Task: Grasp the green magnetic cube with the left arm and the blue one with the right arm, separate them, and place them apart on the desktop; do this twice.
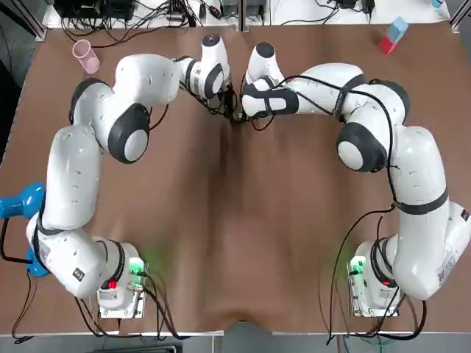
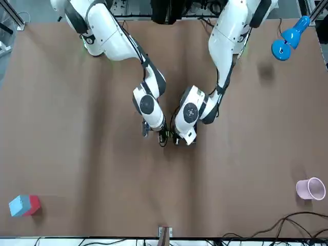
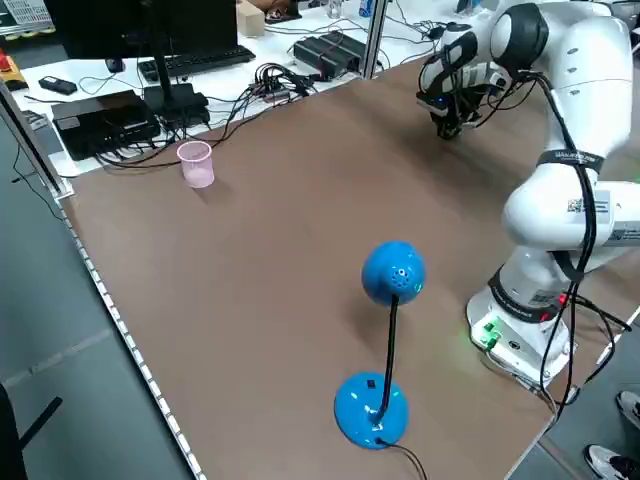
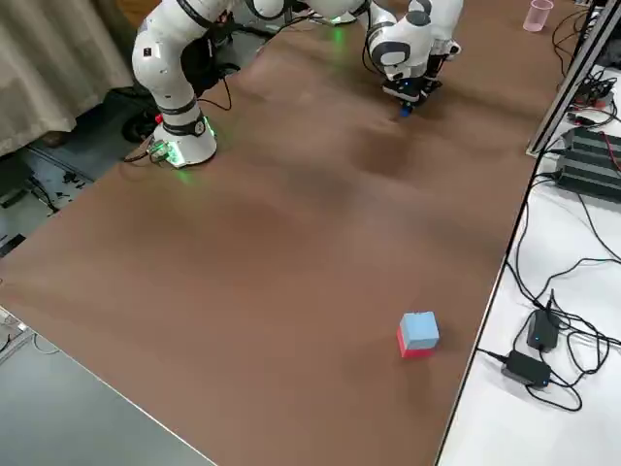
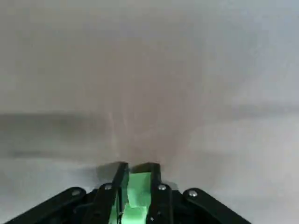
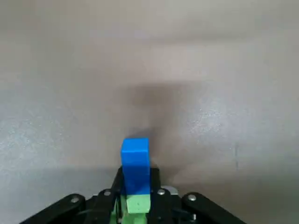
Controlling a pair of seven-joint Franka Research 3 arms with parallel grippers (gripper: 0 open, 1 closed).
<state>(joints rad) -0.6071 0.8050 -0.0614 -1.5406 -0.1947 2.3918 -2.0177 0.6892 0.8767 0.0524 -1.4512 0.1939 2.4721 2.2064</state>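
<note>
Now, with left fingers [image 5: 120, 179] closed tight on the green magnetic cube [image 5: 138, 186] and right fingers [image 6: 155, 184] on the blue cube [image 6: 135, 161] touching it, at the worktop's [image 1: 235, 220] far middle, calls for a steady, level, opposite pull without twisting.

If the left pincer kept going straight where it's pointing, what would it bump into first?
Most likely the brown table. The left pincer, shut on the green cube, points down at a bare patch of it. I cannot tell how close it is.
</note>
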